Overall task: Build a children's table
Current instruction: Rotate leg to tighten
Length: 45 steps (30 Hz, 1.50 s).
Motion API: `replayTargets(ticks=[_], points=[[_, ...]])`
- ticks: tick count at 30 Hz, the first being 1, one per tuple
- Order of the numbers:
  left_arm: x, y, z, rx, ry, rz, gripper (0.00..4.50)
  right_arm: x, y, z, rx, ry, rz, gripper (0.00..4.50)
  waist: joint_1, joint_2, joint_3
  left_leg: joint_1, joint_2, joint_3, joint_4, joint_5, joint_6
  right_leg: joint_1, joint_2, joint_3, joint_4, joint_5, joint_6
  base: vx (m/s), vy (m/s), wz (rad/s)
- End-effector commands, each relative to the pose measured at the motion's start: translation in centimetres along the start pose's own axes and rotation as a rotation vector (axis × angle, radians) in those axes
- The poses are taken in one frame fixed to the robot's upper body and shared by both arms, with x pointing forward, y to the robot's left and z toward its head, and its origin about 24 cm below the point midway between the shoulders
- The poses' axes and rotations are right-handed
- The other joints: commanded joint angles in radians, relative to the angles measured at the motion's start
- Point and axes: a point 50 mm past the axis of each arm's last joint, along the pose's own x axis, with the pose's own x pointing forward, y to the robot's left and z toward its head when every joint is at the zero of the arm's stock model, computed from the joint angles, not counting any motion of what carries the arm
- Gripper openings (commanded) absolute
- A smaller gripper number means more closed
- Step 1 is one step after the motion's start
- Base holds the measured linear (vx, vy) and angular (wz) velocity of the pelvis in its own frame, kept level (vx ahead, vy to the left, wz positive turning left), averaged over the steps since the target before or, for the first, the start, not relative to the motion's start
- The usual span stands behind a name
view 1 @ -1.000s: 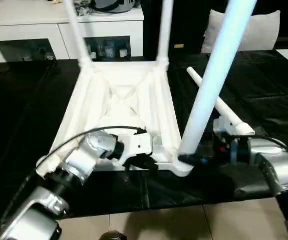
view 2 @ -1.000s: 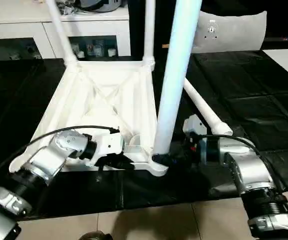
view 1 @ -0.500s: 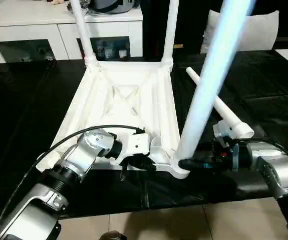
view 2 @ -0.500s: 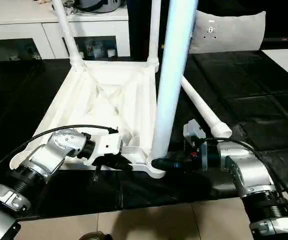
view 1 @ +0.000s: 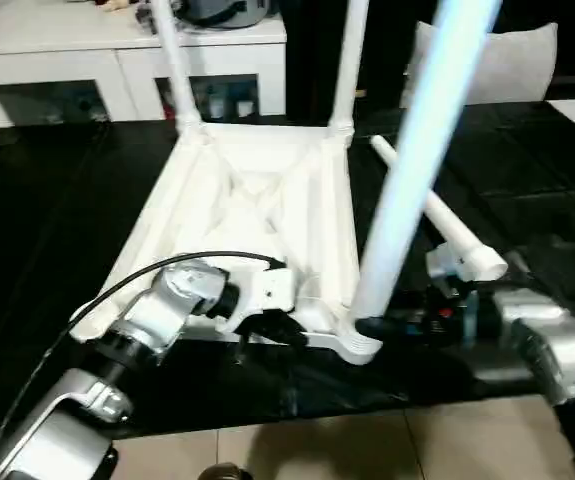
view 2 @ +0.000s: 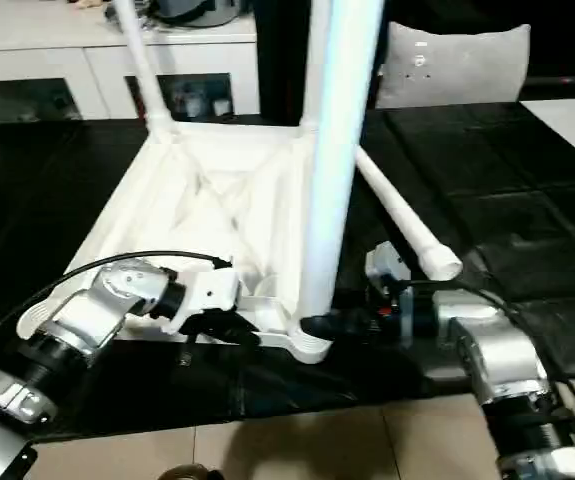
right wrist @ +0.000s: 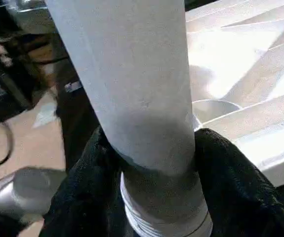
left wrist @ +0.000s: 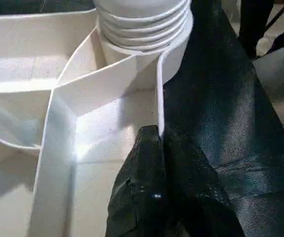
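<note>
Right wrist view: right gripper (right wrist: pixel 149 163) jaws clamp third leg (right wrist: pixel 132 89) at near socket; left gripper (left wrist: pixel 156 163) jaws pinched on tabletop (view 1: pixel 257 200) rim. Next, likely twist leg home.

Three upright legs and two grippers crowd the upturned tabletop (view 1: pixel 257 200) on the black mat (view 1: pixel 47 230).

The near right leg (view 1: pixel 407 190) rises steeply through the middle of the scene, with the right gripper (view 1: pixel 372 327) clasping its base, blocking that corner. The left gripper (view 1: pixel 277 328) pinches the near rim beside it. Two far legs (view 1: pixel 172 60) (view 1: pixel 345 60) fence the back edge. A loose leg (view 1: pixel 432 215) lies across the mat on the right. The tabletop's ribbed centre and the mat on the left stay open.
</note>
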Motion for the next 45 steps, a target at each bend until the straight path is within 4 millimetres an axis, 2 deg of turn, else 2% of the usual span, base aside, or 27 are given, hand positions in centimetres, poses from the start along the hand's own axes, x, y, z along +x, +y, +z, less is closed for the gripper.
replayTargets(ticks=[1, 2, 4, 6, 7, 8, 9, 10, 11, 12, 13, 14, 15, 16, 17, 18, 19, 20, 23, 27, 29, 31, 34, 35, 39, 41, 45], points=[[1.8, -0.6, 0.1, -0.047, -0.002, -0.001, 0.0, 1.6, -0.4, -0.3, 0.038, 0.017, -0.105, 2.02, -0.009, -0.004, -0.05, 0.015, 0.058, -0.025, -0.077, -0.361, 0.004, 0.032, -0.07, 0.044, -0.077, -0.467, -0.167, 0.0, 0.0, 0.0], [1.9, -0.6, 0.2, -0.055, -0.006, 0.01, 0.0, 1.7, -0.5, -0.3, 0.041, 0.017, -0.122, 2.02, -0.018, -0.008, -0.046, 0.027, 0.051, -0.026, -0.073, -0.414, -0.011, 0.022, -0.071, 0.04, -0.092, -0.574, -0.135, 0.0, 0.0, 0.0], [2.8, 0.0, 1.3, -0.155, -0.075, 0.129, 0.0, 3.2, -1.8, 0.0, 0.1, -0.047, -0.319, 2.0, -0.045, -0.012, -0.038, 0.027, 0.04, -0.035, -0.065, -0.461, -0.028, 0.018, -0.071, 0.022, -0.112, -0.728, -0.069, -0.052, -0.004, -0.05], [3.5, 0.2, 2.1, -0.21, -0.107, 0.196, 0.0, 3.9, -2.4, -0.1, 0.141, -0.056, -0.425, 2.0, -0.067, -0.007, -0.035, 0.029, 0.038, -0.044, -0.062, -0.506, -0.045, 0.015, -0.069, 0.004, -0.121, -0.774, -0.036, -0.062, 0.012, -0.18], [3.8, 0.3, 2.6, -0.231, -0.122, 0.226, 0.0, 4.2, -2.6, -0.2, 0.158, -0.057, -0.469, 2.0, -0.095, -0.013, -0.031, 0.018, 0.036, -0.056, -0.062, -0.561, -0.054, 0.025, -0.062, -0.025, -0.135, -0.805, 0.011, -0.066, 0.02, -0.22], [4.0, 0.4, 2.9, -0.246, -0.133, 0.252, 0.0, 4.4, -2.8, -0.2, 0.172, -0.06, -0.501, 2.0, -0.114, 0.012, -0.03, 0.026, 0.047, -0.07, -0.07, -0.653, -0.056, 0.034, -0.055, -0.05, -0.137, -0.768, 0.022, -0.053, 0.047, -0.22], [4.4, 0.7, 3.4, -0.267, -0.147, 0.301, 0.0, 4.7, -3.1, -0.3, 0.19, -0.058, -0.559, 1.99, -0.128, 0.028, -0.032, -0.001, 0.075, -0.093, -0.105, -0.753, -0.061, 0.074, -0.053, -0.046, -0.087, -0.63, 0.002, -0.081, 0.047, -0.16], [4.7, 1.0, 3.8, -0.289, -0.16, 0.349, 0.0, 4.9, -3.3, -0.5, 0.205, -0.054, -0.598, 1.99, -0.131, 0.032, -0.027, -0.026, 0.095, -0.103, -0.141, -0.826, -0.069, 0.097, -0.046, -0.031, -0.016, -0.507, -0.023, -0.081, 0.047, -0.16], [4.9, 1.2, 4.1, -0.302, -0.169, 0.378, 0.0, 5.1, -3.4, -0.6, 0.211, -0.052, -0.614, 1.99, -0.104, 0.033, -0.029, -0.051, 0.111, -0.097, -0.199, -0.927, -0.076, 0.116, -0.028, 0.005, 0.097, -0.252, -0.049, -0.081, 0.008, -0.01], [5.2, 1.5, 4.6, -0.319, -0.184, 0.422, 0.0, 5.3, -3.5, -0.7, 0.21, -0.045, -0.635, 1.99, -0.099, 0.015, -0.025, -0.024, 0.104, -0.079, -0.2, -0.921, -0.064, 0.082, -0.024, 0.025, 0.095, -0.235, -0.052, 0.028, -0.063, 0.12], [5.4, 1.6, 4.8, -0.32, -0.188, 0.442, 0.0, 5.4, -3.5, -0.7, 0.199, -0.047, -0.641, 1.99, -0.103, -0.047, -0.026, 0.068, 0.013, -0.054, -0.058, -0.721, -0.078, -0.016, -0.059, 0.031, -0.092, -0.753, -0.008, 0.028, -0.063, 0.12], [5.4, 1.6, 5.0, -0.315, -0.187, 0.451, 0.0, 5.5, -3.5, -0.7, 0.193, -0.054, -0.643, 1.99, -0.116, -0.052, -0.012, 0.13, -0.063, -0.038, 0.159, -0.328, -0.029, -0.105, -0.129, 0.01, -0.208, -1.152, 0.017, 0.101, -0.043, -0.16], [5.5, 1.6, 5.1, -0.314, -0.184, 0.458, 0.0, 5.5, -3.6, -0.7, 0.191, -0.059, -0.648, 2.55, -0.099, -0.044, -0.02, -0.024, -0.015, -0.072, 0.067, -0.213, -0.008, 0.072, -0.171, 0.034, -0.13, -1.037, 0.04, 0.122, 0.041, -0.31], [5.4, 1.7, 5.2, -0.315, -0.18, 0.466, 0.0, 5.5, -3.6, -0.7, 0.187, -0.06, -0.659, 2.68, -0.087, -0.026, -0.029, -0.016, 0.003, -0.076, 0.018, -0.226, -0.006, 0.073, -0.147, 0.03, -0.12, -0.936, 0.031, 0.122, 0.041, -0.31], [5.1, 1.8, 5.1, -0.316, -0.173, 0.485, 0.0, 5.4, -3.7, -0.6, 0.18, -0.061, -0.668, 2.68, -0.095, -0.021, -0.042, 0.028, 0.033, -0.081, -0.025, -0.263, 0.006, 0.031, -0.083, 0.011, -0.092, -0.626, -0.042, 0.057, -0.003, 0.0], [4.9, 2.0, 4.9, -0.308, -0.167, 0.494, 0.0, 5.2, -3.7, -0.6, 0.167, -0.063, -0.669, 2.74, -0.103, -0.009, -0.048, 0.022, 0.041, -0.083, -0.035, -0.267, 0.013, 0.042, -0.072, 0.006, -0.073, -0.488, -0.084, 0.0, 0.0, 0.0], [4.8, 2.0, 4.8, -0.303, -0.164, 0.497, 0.0, 5.1, -3.7, -0.6, 0.161, -0.064, -0.67, 2.74, -0.099, 0.002, -0.055, 0.02, 0.052, -0.077, -0.046, -0.255, 0.018, 0.048, -0.07, 0.011, -0.061, -0.285, -0.159, 0.0, 0.0, 0.0], [4.5, 2.1, 4.6, -0.288, -0.154, 0.501, 0.0, 4.9, -3.7, -0.4, 0.129, -0.067, -0.661, 3.03, -0.102, -0.005, -0.055, 0.005, 0.052, -0.077, -0.052, -0.259, 0.037, 0.06, -0.07, 0.008, -0.057, -0.241, -0.18, 0.0, 0.0, 0.0], [4.0, 2.3, 4.0, -0.27, -0.133, 0.518, 0.0, 4.5, -3.4, -0.2, 0.087, -0.074, -0.632, 3.14, -0.101, -0.012, -0.047, 0.007, 0.039, -0.065, -0.048, -0.319, 0.048, 0.049, -0.078, 0.009, -0.081, -0.416, -0.165, 0.0, 0.0, 0.0], [3.0, 3.1, 3.3, -0.249, -0.097, 0.584, 0.0, 3.2, -2.9, 0.1, 0.046, -0.107, -0.628, 3.62, -0.089, -0.011, -0.046, 0.014, 0.037, -0.058, -0.045, -0.291, 0.051, 0.037, -0.078, 0.005, -0.1, -0.5, -0.117, 0.0, 0.0, 0.0], [2.7, 3.4, 3.2, -0.224, -0.091, 0.601, 0.0, 2.4, -2.5, 0.2, 0.036, -0.138, -0.621, 3.72, -0.085, -0.019, -0.053, 0.001, 0.041, -0.055, -0.046, -0.244, 0.053, 0.045, -0.076, 0.002, -0.091, -0.455, -0.115, 0.0, 0.0, 0.0], [2.5, 3.5, 3.2, -0.218, -0.097, 0.61, 0.0, 1.8, -2.2, 0.3, 0.03, -0.153, -0.613, 3.96, -0.079, -0.015, -0.057, -0.007, 0.044, -0.057, -0.045, -0.205, 0.059, 0.051, -0.077, 0.004, -0.081, -0.405, -0.115, 0.0, 0.0, 0.0], [2.2, 3.6, 3.1, -0.245, -0.131, 0.634, 0.0, 0.2, -1.8, 0.1, -0.006, -0.143, -0.642, 4.06, -0.073, -0.02, -0.067, -0.015, 0.05, -0.055, -0.034, -0.087, 0.095, 0.049, -0.075, 0.007, -0.057, -0.231, -0.163, 0.0, 0.0, 0.0], [2.2, 3.6, 3.1, -0.246, -0.14, 0.626, 0.27, -0.1, -1.8, 0.1, -0.011, -0.142, -0.647, 4.23, -0.07, -0.019, -0.07, -0.015, 0.048, -0.052, -0.03, -0.055, 0.113, 0.049, -0.074, 0.007, -0.049, -0.181, -0.184, 0.0, 0.0, 0.0], [2.1, 3.2, 3.6, -0.26, -0.195, 0.589, 0.57, -0.7, -1.3, -0.4, 0.027, -0.098, -0.619, 4.46, -0.061, -0.018, -0.067, -0.014, 0.049, -0.045, -0.027, -0.041, 0.147, 0.044, -0.073, 0.007, -0.051, -0.198, -0.197, 0.0, 0.0, 0.0], [1.6, 3.2, 3.9, -0.251, -0.23, 0.616, 0.89, -0.2, -0.7, -0.8, 0.027, -0.061, -0.563, 4.5, -0.057, -0.02, -0.065, -0.012, 0.05, -0.044, -0.029, -0.066, 0.143, 0.044, -0.073, 0.005, -0.056, -0.232, -0.195, 0.0, 0.0, 0.0], [0.0, 3.4, 4.6, -0.284, -0.321, 0.67, 0.89, 1.1, -0.9, -1.4, 0.037, -0.013, -0.567, 4.5, -0.053, -0.02, -0.062, -0.009, 0.051, -0.041, -0.032, -0.098, 0.111, 0.039, -0.073, 0.005, -0.062, -0.288, -0.18, 0.0, 0.0, 0.0]])
